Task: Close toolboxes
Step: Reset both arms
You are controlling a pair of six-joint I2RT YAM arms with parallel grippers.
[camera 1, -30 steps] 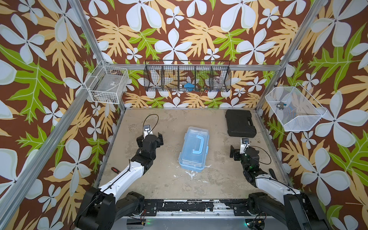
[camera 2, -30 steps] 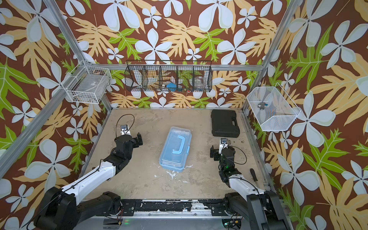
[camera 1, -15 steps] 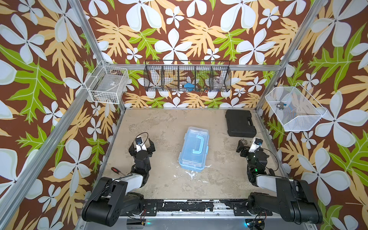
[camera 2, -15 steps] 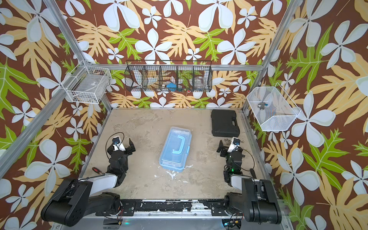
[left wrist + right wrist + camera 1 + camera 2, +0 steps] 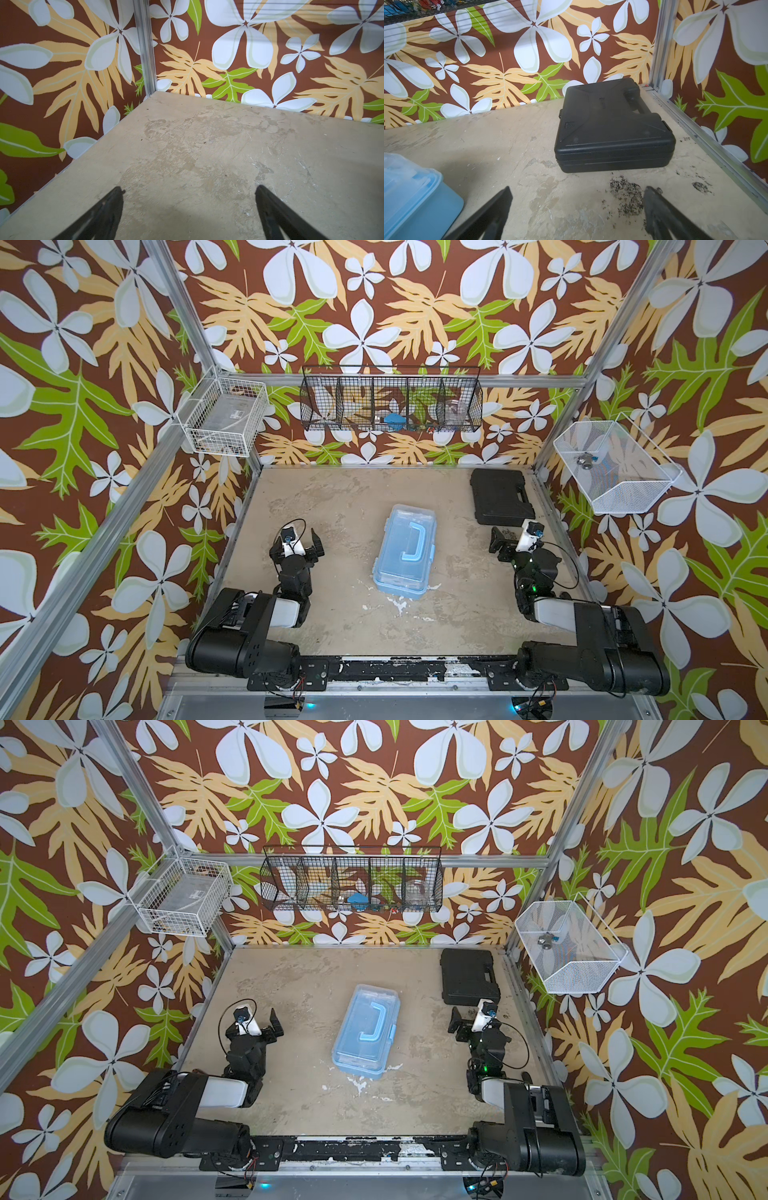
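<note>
Toolbox: light blue toolbox point(image 5: 405, 549) stands near the middle of the table point(image 5: 332, 497), long side running roughly front to back, slightly skewed; seen in both top views.
Lid: clear lid point(image 5: 409, 526) lies down flat on the box. The side latches are too small to tell whether they are snapped.
Handle: blue U-shaped handle point(image 5: 412, 543) lies folded flat on the lid.
Black case: black case point(image 5: 500, 497) lies flat and shut in the far right corner of the table, well apart from the toolbox.
Left hand: left hand point(image 5: 301, 537) has its fingers spread wide apart and holds nothing. It is over bare table to the left of the toolbox, well apart from it. The left wrist view point(image 5: 189, 189) shows only table and the far left corner between the fingers.
Right hand: right hand point(image 5: 515, 537) has its fingers wide apart and is empty. It is near the case's front edge, not touching it, to the right of the toolbox. The right wrist view point(image 5: 577, 189) has the case ahead and one toolbox corner at the frame edge.
Arms: both folded close to their bases at the front edge.
Table surface: beige and worn, with dark specks point(image 5: 623, 193) in front of the case.
Walls: white wire basket point(image 5: 222, 420) on the left, black wire rack point(image 5: 390, 404) at the back, white mesh basket point(image 5: 615, 466) on the right.
</note>
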